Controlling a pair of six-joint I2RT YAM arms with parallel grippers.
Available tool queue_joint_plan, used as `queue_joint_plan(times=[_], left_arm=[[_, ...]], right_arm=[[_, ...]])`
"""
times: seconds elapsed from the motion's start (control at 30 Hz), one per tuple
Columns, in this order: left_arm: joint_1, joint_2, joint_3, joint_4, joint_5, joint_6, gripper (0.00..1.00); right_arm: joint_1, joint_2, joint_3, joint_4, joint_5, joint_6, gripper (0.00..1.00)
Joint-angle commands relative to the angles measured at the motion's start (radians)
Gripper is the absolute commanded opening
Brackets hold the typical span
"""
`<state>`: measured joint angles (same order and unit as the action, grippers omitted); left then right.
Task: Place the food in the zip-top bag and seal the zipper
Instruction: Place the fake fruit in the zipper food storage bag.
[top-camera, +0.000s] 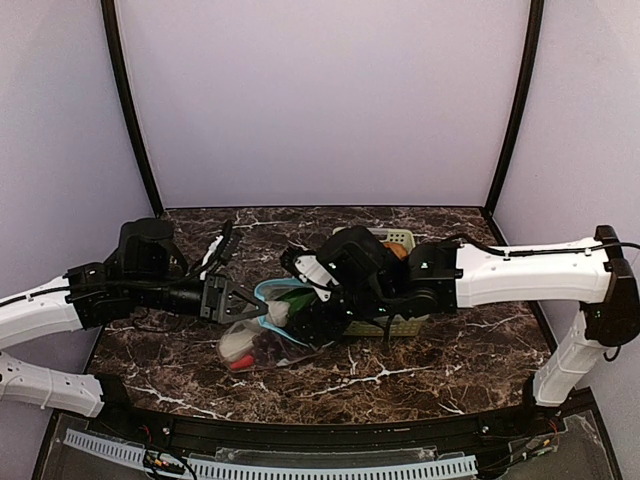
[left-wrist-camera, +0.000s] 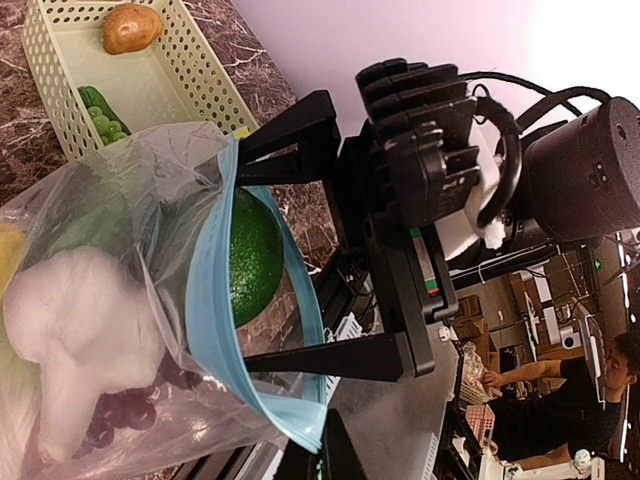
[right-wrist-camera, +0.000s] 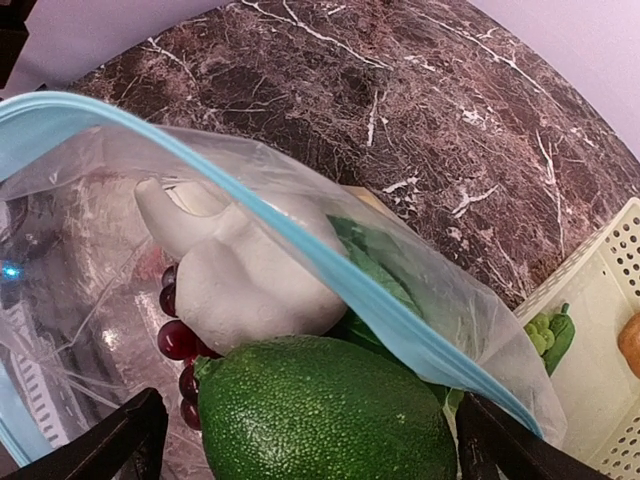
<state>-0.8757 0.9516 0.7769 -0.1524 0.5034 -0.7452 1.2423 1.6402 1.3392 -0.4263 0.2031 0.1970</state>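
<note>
The clear zip-top bag (top-camera: 262, 338) lies mid-table with its teal-blue zipper (left-wrist-camera: 208, 300) spread open. My left gripper (left-wrist-camera: 335, 425) is shut on the zipper's end (top-camera: 232, 298). My right gripper (right-wrist-camera: 315, 440) is open at the bag's mouth (top-camera: 300, 300). A bumpy green fruit (right-wrist-camera: 325, 410) sits between its fingers, with a gap showing beside them. Inside the bag are the white bulb (right-wrist-camera: 250, 280), purple grapes (right-wrist-camera: 175, 340), leafy green (right-wrist-camera: 375, 265) and red pepper (top-camera: 240, 363). A yellow piece (left-wrist-camera: 6, 262) shows at the bag's edge.
The pale green lattice basket (left-wrist-camera: 150, 90) stands just right of the bag (top-camera: 400, 326). It holds the brown potato (left-wrist-camera: 130, 27) and green pieces (left-wrist-camera: 103, 115). The right arm lies over it. Dark marble table; walls enclose the left, back and right.
</note>
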Motion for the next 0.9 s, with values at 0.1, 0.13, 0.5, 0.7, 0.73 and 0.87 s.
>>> queue_joint_plan(times=[0.1, 0.13, 0.5, 0.7, 0.73, 0.87], left_arm=[[-0.006, -0.033, -0.005, 0.014, -0.003, 0.003, 0.01], [-0.006, -0.034, -0.005, 0.014, -0.003, 0.003, 0.01], [-0.006, -0.037, -0.005, 0.01, -0.01, -0.001, 0.01], [-0.006, -0.041, 0.005, -0.007, -0.01, -0.001, 0.01], [-0.006, -0.042, 0.008, -0.009, -0.013, -0.002, 0.01], [-0.006, -0.049, 0.01, -0.023, -0.028, -0.008, 0.01]], right_arm=[[-0.003, -0.091, 0.012, 0.025, -0.029, 0.03, 0.99], [-0.001, -0.1, 0.008, 0.031, -0.032, 0.03, 0.99], [-0.009, -0.196, -0.021, 0.044, -0.03, 0.044, 0.99], [-0.102, -0.302, -0.129, 0.042, -0.06, 0.051, 0.96], [-0.121, -0.324, -0.156, 0.045, -0.072, 0.049, 0.95], [-0.222, -0.407, -0.286, 0.099, -0.163, 0.02, 0.92]])
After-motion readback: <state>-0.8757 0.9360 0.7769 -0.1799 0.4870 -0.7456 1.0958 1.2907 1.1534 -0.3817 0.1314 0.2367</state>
